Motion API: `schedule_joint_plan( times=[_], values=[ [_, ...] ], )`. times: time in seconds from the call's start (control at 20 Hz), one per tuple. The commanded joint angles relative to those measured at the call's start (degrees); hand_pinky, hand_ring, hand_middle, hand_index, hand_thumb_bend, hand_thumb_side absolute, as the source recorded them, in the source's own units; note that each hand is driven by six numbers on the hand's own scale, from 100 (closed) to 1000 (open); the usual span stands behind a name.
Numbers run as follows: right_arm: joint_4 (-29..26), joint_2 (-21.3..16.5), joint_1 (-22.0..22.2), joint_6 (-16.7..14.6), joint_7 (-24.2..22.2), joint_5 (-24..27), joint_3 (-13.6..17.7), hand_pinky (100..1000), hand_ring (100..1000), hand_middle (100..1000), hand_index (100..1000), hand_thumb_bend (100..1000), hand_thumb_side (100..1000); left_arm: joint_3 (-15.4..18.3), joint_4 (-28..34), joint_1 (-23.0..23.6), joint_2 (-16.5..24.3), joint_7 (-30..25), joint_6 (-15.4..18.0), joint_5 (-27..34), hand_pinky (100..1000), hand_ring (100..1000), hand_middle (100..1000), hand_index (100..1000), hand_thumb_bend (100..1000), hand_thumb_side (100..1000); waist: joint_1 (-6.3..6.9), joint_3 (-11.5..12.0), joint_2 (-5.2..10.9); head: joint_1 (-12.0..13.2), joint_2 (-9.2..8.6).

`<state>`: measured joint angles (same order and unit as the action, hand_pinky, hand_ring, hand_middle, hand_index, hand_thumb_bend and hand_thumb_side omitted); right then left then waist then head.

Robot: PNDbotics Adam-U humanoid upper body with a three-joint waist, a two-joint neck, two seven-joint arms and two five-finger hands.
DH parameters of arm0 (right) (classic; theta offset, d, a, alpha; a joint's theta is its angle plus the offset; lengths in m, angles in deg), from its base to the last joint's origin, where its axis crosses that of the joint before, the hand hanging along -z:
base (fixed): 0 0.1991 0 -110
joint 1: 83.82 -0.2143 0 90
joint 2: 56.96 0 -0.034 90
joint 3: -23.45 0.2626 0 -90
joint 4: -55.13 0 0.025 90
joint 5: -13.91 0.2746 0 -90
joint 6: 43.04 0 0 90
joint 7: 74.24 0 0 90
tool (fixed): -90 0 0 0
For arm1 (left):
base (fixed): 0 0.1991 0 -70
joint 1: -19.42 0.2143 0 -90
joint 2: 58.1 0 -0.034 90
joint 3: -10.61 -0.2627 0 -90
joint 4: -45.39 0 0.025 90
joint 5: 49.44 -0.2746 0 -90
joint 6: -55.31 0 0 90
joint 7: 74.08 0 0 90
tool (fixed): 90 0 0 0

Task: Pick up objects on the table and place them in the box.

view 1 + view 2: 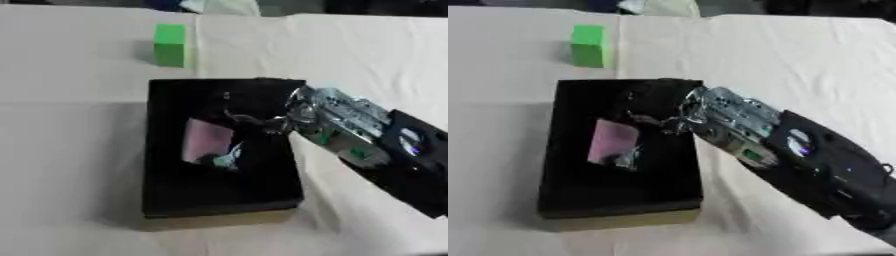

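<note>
White cloth covers the counter [79, 150], where a black box [219, 197] holds a pink object [206, 141], a green block [171, 45] stands well beyond it, and the right hand [677, 112] reaches over the box's right rim, its dark fingers lost against the interior.

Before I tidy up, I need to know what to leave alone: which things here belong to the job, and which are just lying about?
Belongs to the job:
black box
pink object inside the box
green block on the table
right hand, over the box

Lying about:
things at the far edge, too unclear to name
</note>
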<state>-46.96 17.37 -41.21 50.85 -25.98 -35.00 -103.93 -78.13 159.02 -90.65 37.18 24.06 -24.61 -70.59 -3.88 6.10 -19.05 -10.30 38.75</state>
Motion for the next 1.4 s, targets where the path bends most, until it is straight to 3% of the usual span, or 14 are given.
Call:
schedule_joint_plan(
  times=[0.05,0.4,0.65,0.7,0.75,0.8,0.9,1.1,1.4],
  values=[
    [-0.6,-0.6,-1.1,0.0,-0.7,-0.6,1.2,948,1000,909,968,448,998,0.2,1.0,-0.7,0.9,-0.3,0.0,0.0,775,785,807,812,170,1000,0.27,0.1,1.21,0.0,-0.25],
    [-2.0,-0.7,-1.6,0.4,-1.3,0.1,2.0,931,1000,887,955,477,1000,0.2,1.0,-0.7,0.9,-0.4,-0.2,0.0,774,785,806,812,170,1000,0.20,-0.2,1.39,0.2,-0.36],
    [-3.7,-1.0,-1.6,1.6,-0.4,0.7,3.4,909,985,861,953,310,957,0.3,1.0,-0.6,1.0,-0.4,-0.2,0.0,774,785,807,812,170,1000,0.36,-0.5,1.51,0.2,-0.56],
    [-4.6,-1.2,-1.7,2.1,0.0,1.1,4.2,903,975,852,947,229,934,0.3,1.0,-0.7,1.0,-0.3,-0.2,0.0,774,785,807,812,170,1000,0.42,-0.6,1.54,0.3,-0.64],
    [-5.7,-1.5,-1.7,2.6,0.4,1.5,5.0,903,975,852,947,229,934,0.3,1.0,-0.7,1.1,-0.3,-0.2,0.0,774,785,807,812,170,1000,0.45,-0.7,1.54,0.3,-0.70],
    [-6.8,-1.7,-1.8,3.2,0.9,2.0,5.9,887,946,836,940,100,905,0.2,1.0,-0.8,1.2,-0.3,-0.2,0.0,774,785,807,811,170,1000,0.52,-0.8,1.56,0.5,-0.79],
    [-9.2,-2.2,-1.8,4.7,2.3,3.2,8.2,872,910,810,921,100,893,-0.1,1.0,-1.0,1.5,-0.5,-0.3,0.1,774,786,807,812,168,1000,0.64,-1.1,1.55,0.8,-0.86],
    [-12.3,-3.0,-1.3,7.4,5.5,6.4,13.4,864,862,769,891,100,979,-0.8,1.0,-2.4,3.4,-1.1,-1.2,-0.5,777,789,807,817,159,1000,0.93,-1.6,1.48,1.6,-0.85],
    [-12.5,-3.5,-0.1,5.8,10.3,10.8,21.2,871,831,750,879,100,975,-2.2,1.0,-6.8,8.7,-2.9,-3.6,-4.9,782,794,805,827,146,1000,1.50,-2.4,1.20,2.8,-1.01]
  ],
)
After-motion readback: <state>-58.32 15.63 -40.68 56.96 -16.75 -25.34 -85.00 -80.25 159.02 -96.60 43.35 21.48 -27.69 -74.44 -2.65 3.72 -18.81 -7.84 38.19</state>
